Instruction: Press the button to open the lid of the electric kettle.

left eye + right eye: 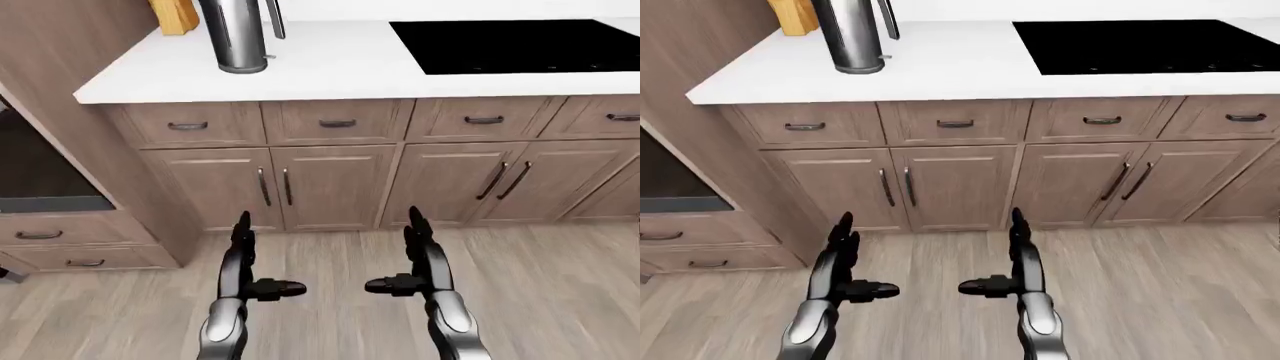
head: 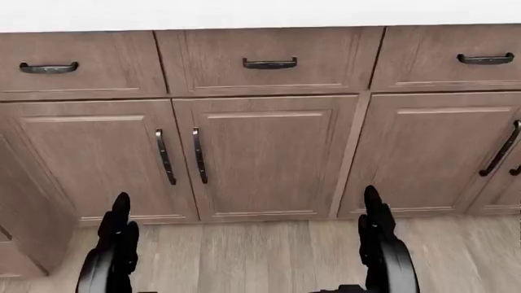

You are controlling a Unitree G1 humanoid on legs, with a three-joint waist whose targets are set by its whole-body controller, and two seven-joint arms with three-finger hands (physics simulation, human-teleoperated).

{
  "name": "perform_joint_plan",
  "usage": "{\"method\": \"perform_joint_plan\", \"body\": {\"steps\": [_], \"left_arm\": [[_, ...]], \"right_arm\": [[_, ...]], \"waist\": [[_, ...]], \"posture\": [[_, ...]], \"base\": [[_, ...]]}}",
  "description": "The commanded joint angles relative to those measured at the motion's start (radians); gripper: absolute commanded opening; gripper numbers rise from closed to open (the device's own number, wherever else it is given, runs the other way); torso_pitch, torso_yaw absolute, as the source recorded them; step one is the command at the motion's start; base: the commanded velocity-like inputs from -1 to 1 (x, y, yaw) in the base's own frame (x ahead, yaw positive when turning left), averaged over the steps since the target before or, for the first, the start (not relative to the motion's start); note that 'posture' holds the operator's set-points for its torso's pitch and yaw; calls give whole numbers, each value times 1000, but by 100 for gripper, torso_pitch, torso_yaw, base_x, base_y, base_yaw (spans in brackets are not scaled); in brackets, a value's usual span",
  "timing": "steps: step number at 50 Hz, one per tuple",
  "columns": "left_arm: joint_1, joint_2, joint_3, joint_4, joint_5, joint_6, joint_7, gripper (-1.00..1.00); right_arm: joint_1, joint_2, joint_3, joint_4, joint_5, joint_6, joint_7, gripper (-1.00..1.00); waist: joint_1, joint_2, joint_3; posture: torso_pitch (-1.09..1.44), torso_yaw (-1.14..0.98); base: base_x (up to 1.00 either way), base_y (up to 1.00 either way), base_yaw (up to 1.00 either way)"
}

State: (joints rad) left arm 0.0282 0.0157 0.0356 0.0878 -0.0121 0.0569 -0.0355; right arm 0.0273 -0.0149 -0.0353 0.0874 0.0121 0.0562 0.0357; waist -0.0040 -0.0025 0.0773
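Fingers (image 1: 243,229) spread, holding nothing; steel kettle (image 1: 234,37) upright on countertop (image 1: 330,67).

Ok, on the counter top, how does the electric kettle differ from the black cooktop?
The electric kettle stands upright, a tall shiny metal cylinder; the black cooktop lies flat, set into the white counter. The kettle sits toward the left of the left-eye view, the cooktop toward the right. The kettle's top, lid and button are cut off by the frame; most of the cooktop shows. Both rest on the same counter, well above the left robot hand and right robot hand.
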Motion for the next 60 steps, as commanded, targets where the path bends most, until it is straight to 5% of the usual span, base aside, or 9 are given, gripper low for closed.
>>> {"method": "perform_joint_plan", "body": {"steps": [1,3,5,7,8,22,29,43,60], "left_arm": [[-30,4,3,-89,-9,-53,-4,100],[-29,3,3,-91,-9,-53,-4,100],[-29,3,1,-96,-8,-50,-4,100],[-29,3,1,-99,-9,-48,-5,100],[-29,2,1,-99,-9,-47,-5,100],[-61,43,74,-358,-30,156,-3,100],[-81,73,147,-475,-41,237,-17,100],[-196,182,329,-748,-131,534,-1,100],[-288,319,471,-885,-260,734,56,100]], "right_arm": [[-33,-5,-3,-76,1,-63,-3,100],[-32,-5,-2,-83,-1,-60,-3,100],[-33,-5,-2,-86,-3,-58,-4,100],[-34,-6,-4,-87,-1,-57,-2,100],[-35,-6,-4,-86,-2,-57,-3,100],[-111,-41,-66,-285,42,172,-20,100],[-178,-72,-116,-345,82,259,-31,100],[-404,-252,-276,-441,213,472,-106,100],[-494,-385,-335,-471,313,560,-139,100]], "waist": [[-2,-8,-1],[7,-1,-62],[7,-6,-17],[7,-8,-69],[8,-7,-75],[8,-4,-91],[9,-2,-92],[8,-2,-74],[9,1,-56]], "posture": [[0,0],[0,0],[0,0],[0,0],[0,0],[0,0],[0,0],[0,0],[0,0]], "base": [[0,0,0],[0,0,0],[0,0,0],[0,0,0],[0,0,0],[0,0,0],[0,0,0],[0,0,0],[0,0,0]]}}
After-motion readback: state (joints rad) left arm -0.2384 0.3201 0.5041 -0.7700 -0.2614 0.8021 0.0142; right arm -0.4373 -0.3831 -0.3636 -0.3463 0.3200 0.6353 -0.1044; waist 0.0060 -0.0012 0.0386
